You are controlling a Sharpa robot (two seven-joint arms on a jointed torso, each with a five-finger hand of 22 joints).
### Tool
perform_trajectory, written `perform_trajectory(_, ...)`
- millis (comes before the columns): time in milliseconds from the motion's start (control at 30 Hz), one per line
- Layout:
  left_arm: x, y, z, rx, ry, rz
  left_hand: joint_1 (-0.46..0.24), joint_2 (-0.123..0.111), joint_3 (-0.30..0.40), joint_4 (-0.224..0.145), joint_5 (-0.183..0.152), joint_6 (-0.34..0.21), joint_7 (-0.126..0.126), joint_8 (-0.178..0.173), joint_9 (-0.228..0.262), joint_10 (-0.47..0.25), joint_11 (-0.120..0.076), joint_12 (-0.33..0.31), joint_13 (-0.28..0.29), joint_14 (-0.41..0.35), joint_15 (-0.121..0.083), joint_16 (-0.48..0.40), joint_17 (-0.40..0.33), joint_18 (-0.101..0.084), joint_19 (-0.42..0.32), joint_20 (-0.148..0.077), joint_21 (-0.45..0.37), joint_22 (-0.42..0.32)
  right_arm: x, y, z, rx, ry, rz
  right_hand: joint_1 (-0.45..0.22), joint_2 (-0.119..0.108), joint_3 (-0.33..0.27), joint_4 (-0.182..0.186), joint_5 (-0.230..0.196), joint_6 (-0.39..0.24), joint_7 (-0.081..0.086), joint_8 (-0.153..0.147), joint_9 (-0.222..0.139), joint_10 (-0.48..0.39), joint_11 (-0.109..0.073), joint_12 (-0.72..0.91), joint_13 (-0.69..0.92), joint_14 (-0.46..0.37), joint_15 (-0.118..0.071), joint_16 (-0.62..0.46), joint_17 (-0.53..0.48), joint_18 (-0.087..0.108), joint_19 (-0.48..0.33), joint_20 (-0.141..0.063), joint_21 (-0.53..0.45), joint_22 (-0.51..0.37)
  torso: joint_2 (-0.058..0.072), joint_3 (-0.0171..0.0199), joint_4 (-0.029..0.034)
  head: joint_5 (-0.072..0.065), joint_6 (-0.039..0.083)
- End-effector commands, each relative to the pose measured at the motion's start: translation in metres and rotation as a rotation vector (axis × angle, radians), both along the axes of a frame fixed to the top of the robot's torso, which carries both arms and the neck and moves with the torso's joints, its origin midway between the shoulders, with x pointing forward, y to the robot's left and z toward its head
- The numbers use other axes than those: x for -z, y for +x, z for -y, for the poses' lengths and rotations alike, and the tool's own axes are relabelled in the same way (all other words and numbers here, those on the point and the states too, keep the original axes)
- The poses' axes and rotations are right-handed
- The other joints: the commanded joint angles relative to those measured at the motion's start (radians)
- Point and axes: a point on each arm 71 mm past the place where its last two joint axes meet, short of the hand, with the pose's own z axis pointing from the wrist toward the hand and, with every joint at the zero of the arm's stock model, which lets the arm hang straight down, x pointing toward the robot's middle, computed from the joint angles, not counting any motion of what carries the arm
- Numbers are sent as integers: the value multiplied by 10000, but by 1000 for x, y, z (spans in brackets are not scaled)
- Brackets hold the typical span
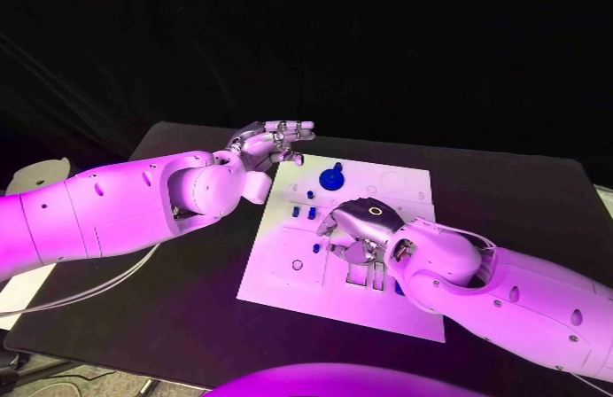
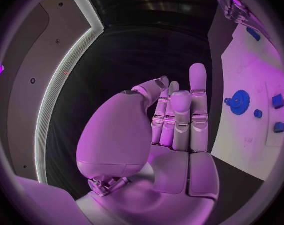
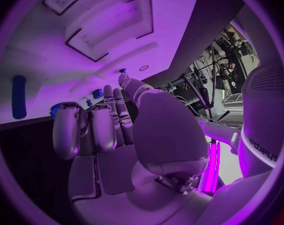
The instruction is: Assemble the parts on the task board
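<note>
Hovering right hand (image 1: 361, 224) over task board (image 1: 288, 277).

Blue parts (image 1: 331, 180) lie on the white task board (image 1: 288, 277), which sits on a black table (image 1: 153, 317).

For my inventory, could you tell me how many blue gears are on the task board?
1: the blue gear near the task board's far edge, close to the left hand. The right hand may hide others.

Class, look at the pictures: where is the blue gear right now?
In the head view the blue gear sits at the far edge of the white board, just right of the left hand and beyond the right hand.
</note>
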Motion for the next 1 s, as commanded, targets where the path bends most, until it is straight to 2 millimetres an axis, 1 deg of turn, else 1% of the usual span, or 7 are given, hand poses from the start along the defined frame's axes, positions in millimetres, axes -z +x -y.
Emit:
perform_trajectory(33, -1, -1, 2, 264, -42, 82, 46, 92, 12, -70, 70, -13, 20, 65, -15, -86, -2, 45, 11, -66, -29, -41, 17, 109, -61, 14, -34, -13, -12, 2, 11, 397, 531, 207, 15, 73, -27, -35, 41, 21, 41, 14, 9, 77, 9, 47, 9, 461, 40, -15, -12, 130, -10, 51, -35, -10, -9, 0, -17, -114, 66)
perform_trajectory(167, -1, -2, 2, 316, -36, 93, 46, 92, 12, -70, 70, -13, 20, 65, -15, -86, -2, 45, 11, -66, -29, -41, 17, 109, -61, 14, -34, -13, -25, 10, 33, 938, 507, 131, -16, 19, -66, -26, 30, 0, 20, -8, 0, 94, 3, 60, -3, 458, 35, -21, -33, 134, -17, 46, -50, -31, -4, -7, -8, -264, 139)
perform_trajectory(333, -2, -2, 1, 310, -28, 115, 46, 92, 12, -70, 70, -13, 20, 65, -15, -86, -2, 45, 11, -66, -29, -41, 17, 109, -61, 14, -34, -13, -41, 25, 70, 1851, 150, 6, -91, -216, -504, 16, 79, -379, -23, -46, -51, -424, 63, -176, -26, 448, 83, -9, -80, 154, -53, 79, -128, -137, -18, -17, -26, -416, 221)
perform_trajectory(533, -1, -2, 1, 305, -22, 126, 46, 92, 12, -70, 70, -13, 20, 65, -15, -86, -2, 45, 11, -66, -29, -41, 17, 109, -61, 14, -34, -13, -47, 34, 101, 2473, -555, 31, 83, -230, -1256, 156, 115, -645, -88, -36, -42, -642, -37, -220, -18, 459, -94, 50, -77, 163, -49, -47, -167, -178, 6, -12, -22, -491, 288)
perform_trajectory(667, 0, -2, 2, 320, -17, 108, 51, 96, 12, -83, 70, -9, 20, 69, -14, -87, -3, 59, 12, -80, -29, -54, -16, 110, -65, 13, -35, -13, -46, 35, 105, 2536, -752, -120, 155, -170, -1401, 216, 104, -630, -115, -25, -35, -602, -63, -191, -11, 461, -86, 51, -94, 159, -46, -65, -177, -187, 7, 9, -34, -494, 265)
perform_trajectory(833, 1, -2, 3, 386, -33, 83, 48, 97, 11, -83, 70, -8, 21, 69, -14, -87, -2, 61, 13, -81, -29, -54, -16, 110, -66, 13, -35, -14, -42, 35, 99, 2376, -913, -356, 236, -71, -1526, 288, 104, -589, -158, -22, -30, -385, -56, -101, 3, 466, -18, 67, -106, 154, -39, -19, -188, -196, 2, -2, 32, -519, 275)
perform_trajectory(1000, 1, -1, 3, 369, -21, 75, 48, 97, 11, -83, 70, -8, 21, 69, -14, -87, -2, 61, 13, -81, -29, -54, -16, 110, -66, 13, -35, -14, -38, 34, 93, 2230, -986, -495, 281, -11, -1581, 328, 111, -568, -138, -22, -30, -209, -29, -38, 3, 465, 16, 73, -122, 157, -38, 16, -198, -209, 7, -5, 23, -478, 257)
